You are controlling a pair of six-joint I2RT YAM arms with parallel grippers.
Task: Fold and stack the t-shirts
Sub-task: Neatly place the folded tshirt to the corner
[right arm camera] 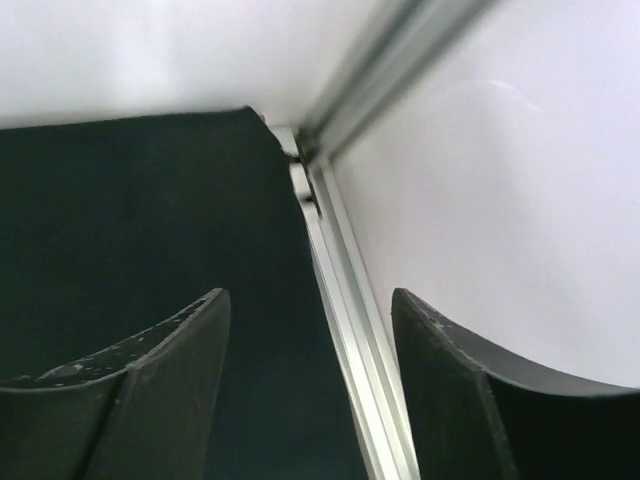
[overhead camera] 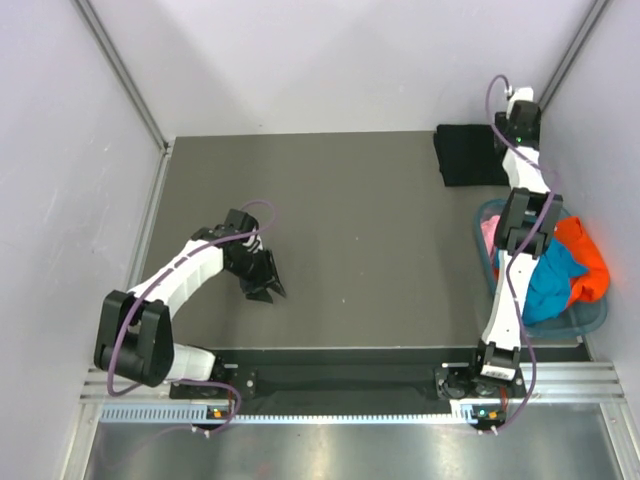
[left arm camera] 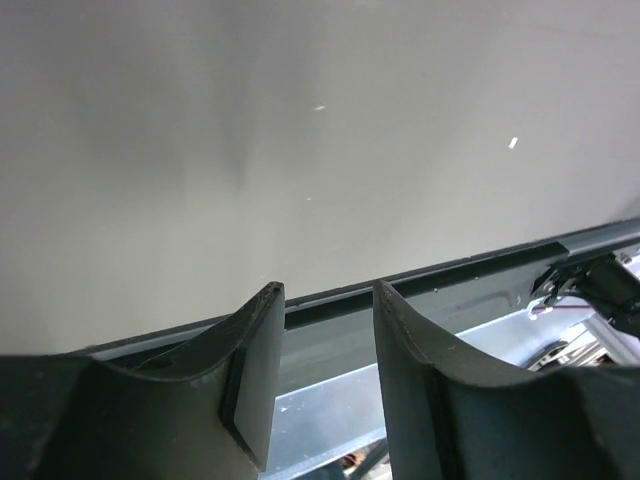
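Grey table between pale walls bears black t-shirt.

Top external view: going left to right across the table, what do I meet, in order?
left gripper → black t-shirt → teal t-shirt → orange t-shirt
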